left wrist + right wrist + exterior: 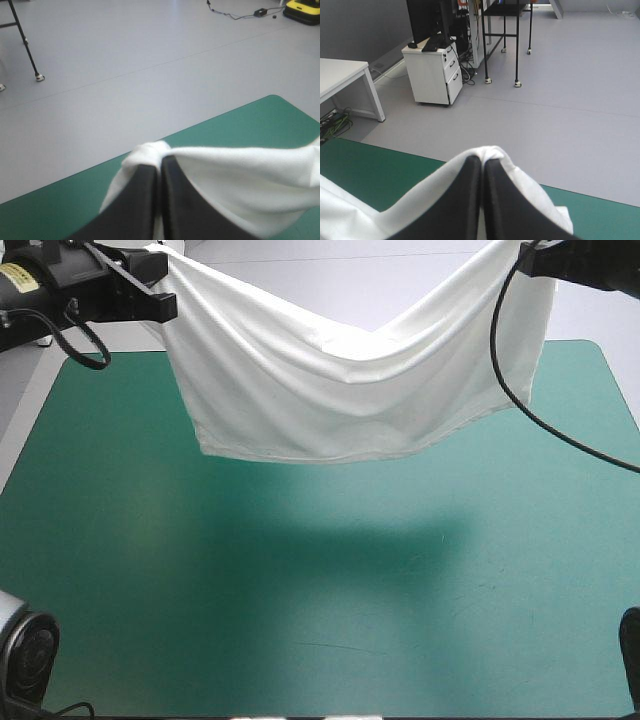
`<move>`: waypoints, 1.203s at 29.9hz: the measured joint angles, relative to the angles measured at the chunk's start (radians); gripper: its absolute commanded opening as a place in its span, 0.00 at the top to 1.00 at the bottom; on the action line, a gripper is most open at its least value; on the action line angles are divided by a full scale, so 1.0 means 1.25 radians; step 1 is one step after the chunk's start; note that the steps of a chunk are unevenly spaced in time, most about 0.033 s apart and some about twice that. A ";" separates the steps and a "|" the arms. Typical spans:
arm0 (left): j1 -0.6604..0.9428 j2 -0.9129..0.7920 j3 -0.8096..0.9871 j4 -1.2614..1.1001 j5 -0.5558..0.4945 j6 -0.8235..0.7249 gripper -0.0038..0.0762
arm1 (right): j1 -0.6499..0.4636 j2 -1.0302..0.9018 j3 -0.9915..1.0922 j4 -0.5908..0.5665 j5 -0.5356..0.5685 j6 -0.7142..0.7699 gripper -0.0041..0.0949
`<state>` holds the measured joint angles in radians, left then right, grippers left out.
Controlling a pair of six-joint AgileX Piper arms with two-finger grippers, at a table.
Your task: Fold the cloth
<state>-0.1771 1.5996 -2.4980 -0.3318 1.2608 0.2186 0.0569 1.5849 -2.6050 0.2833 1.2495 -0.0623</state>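
Overhead, a white T-shirt [340,390] hangs in the air above the far half of the table, held up by its two upper corners. One corner is lifted at the upper left of the high view and the other at the upper right. The fabric sags in a wide curve between them, with soft folds running from each held corner down toward the middle. Its lower edge hangs roughly straight and appears to be off the teal-green cover [300,640]. The cover carries a dim shadow [330,545] just below the shirt, on the robot's side. From the left wrist, the left gripper [160,161] has its two black fingers pressed together into one pointed arch. A bunched white knob of the shirt is pinched at their tips, and the rest of the fabric spreads away to one side of the fingers, above the cover. From the right wrist, the right gripper [482,161] is likewise clamped on the shirt. Its black fingers meet at the middle, a rounded fold of white cloth wraps over their tips, and more cloth falls away on both sides. A strip of the cover shows beyond each gripper. Both grippers are raised well above the table and stand well apart, with the whole width of the shirt stretched between them.
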 measured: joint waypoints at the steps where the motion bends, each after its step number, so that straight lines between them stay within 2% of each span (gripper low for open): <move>1: 0.000 -0.005 -0.001 0.002 0.000 0.002 0.96 | 0.000 -0.005 -0.001 0.002 0.000 0.000 0.98; 10: 0.000 0.055 -0.001 0.042 -0.019 0.003 0.96 | 0.000 0.065 0.035 -0.008 0.000 0.000 0.98; 19: 0.000 0.166 0.001 0.084 -0.153 -0.007 0.96 | 0.000 0.204 0.042 -0.015 -0.070 0.000 0.98; 26: 0.000 0.210 0.004 0.084 -0.230 -0.015 0.96 | 0.000 0.233 0.046 -0.016 -0.110 0.000 0.98; 29: 0.000 0.221 0.004 0.086 -0.207 -0.016 0.96 | 0.000 0.234 0.046 -0.016 -0.089 0.000 0.98; 33: 0.000 0.257 0.004 0.106 -0.068 -0.034 0.96 | 0.000 0.245 0.077 -0.015 -0.001 0.023 0.98; 36: 0.000 0.306 0.008 0.120 -0.003 -0.047 0.96 | 0.000 0.258 0.152 -0.012 -0.001 0.043 0.98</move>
<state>-0.1771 1.9816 -2.4882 -0.1820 1.2569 0.1600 0.0569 1.9076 -2.4149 0.2682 1.2480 -0.0089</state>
